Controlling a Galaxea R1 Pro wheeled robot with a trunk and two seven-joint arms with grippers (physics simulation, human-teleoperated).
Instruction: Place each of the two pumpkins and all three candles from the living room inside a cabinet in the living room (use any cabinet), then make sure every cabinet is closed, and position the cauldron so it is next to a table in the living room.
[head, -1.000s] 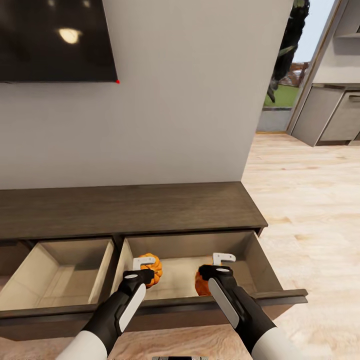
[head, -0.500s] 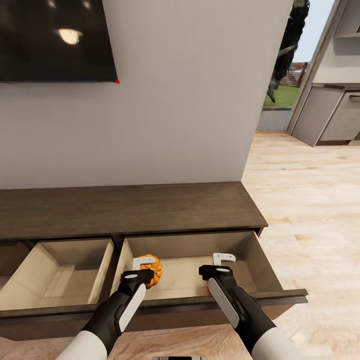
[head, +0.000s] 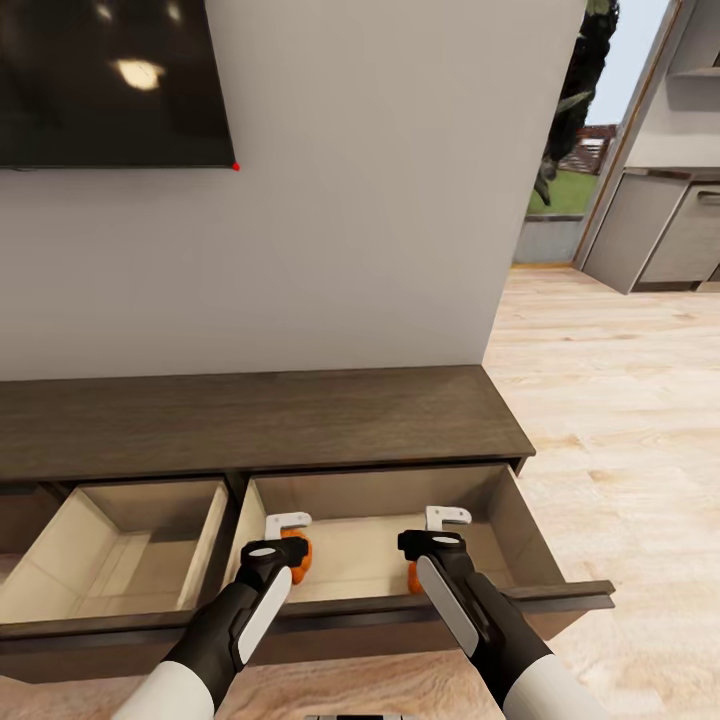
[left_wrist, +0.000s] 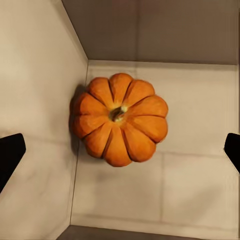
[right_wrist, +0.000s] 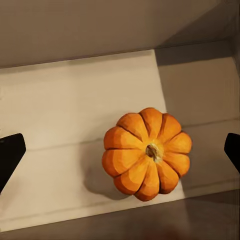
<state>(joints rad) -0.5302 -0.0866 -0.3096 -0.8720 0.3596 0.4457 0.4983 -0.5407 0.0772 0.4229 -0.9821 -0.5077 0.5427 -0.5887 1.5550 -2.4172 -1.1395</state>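
The dark-brown cabinet (head: 260, 415) stands against the wall with two drawers pulled out. Both orange pumpkins lie on the beige floor of the right drawer (head: 560, 597). One pumpkin (left_wrist: 120, 119) sits in the drawer's left corner, partly hidden in the head view behind my left gripper (head: 285, 540). The other pumpkin (right_wrist: 147, 152) rests near the drawer front, a sliver of it (head: 412, 577) showing beside my right gripper (head: 440, 530). Both grippers hover open above the pumpkins, apart from them. Candles and cauldron are out of view.
The left drawer (head: 215, 520) is open, with nothing seen inside. A dark TV (head: 110, 80) hangs on the wall above the cabinet. To the right, wooden floor (head: 620, 400) runs toward grey kitchen units (head: 660, 230) and a doorway.
Both pumpkins have left the grippers and dropped to the right drawer's floor, the right one first. The arms have hardly moved. The view has tilted up very slightly.
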